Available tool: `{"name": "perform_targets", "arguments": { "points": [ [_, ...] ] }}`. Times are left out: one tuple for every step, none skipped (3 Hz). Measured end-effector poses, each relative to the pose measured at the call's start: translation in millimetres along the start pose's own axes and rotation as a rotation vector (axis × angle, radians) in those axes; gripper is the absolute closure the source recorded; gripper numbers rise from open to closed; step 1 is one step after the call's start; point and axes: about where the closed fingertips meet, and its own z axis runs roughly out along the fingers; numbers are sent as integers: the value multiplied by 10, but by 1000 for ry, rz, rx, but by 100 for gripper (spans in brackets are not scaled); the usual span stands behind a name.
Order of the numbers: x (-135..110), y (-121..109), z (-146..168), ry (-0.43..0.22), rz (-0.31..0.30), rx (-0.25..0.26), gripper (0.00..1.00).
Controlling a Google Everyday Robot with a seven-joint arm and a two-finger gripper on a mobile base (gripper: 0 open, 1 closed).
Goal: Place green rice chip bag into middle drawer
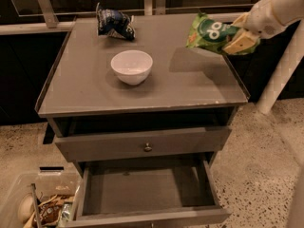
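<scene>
The gripper [239, 38] is clamped on the green rice chip bag [207, 31], holding it in the air over the right rear corner of the grey tabletop [85, 80] — its shadow falls on the surface below. A white bowl [132, 66] sits mid-table, with a dark blue snack bag [114, 23] at the back edge. Under a closed drawer front [109, 148], the middle drawer [142, 189] stands pulled out over speckled flooring [256, 146] — a plastic bin [28, 194] sits at lower left

A grey desk [190, 87] stood on a speckled terrazzo floor [256, 141] before dark panels [19, 80], dimly lit, a clear plastic bin [28, 189] nearby (the end effector [240, 39] hung over its right rear corner).
</scene>
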Motion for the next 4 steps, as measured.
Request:
{"name": "perform_targets", "arguments": {
  "points": [
    [-310,194,-917,-46,-29,165,100],
    [-460,447,-1222,-36,-42,189,100],
    [-460,448,-1222,-36,-42,189,100],
    [-428,761,-1199,-27,-67,136,100]
  ]
}}
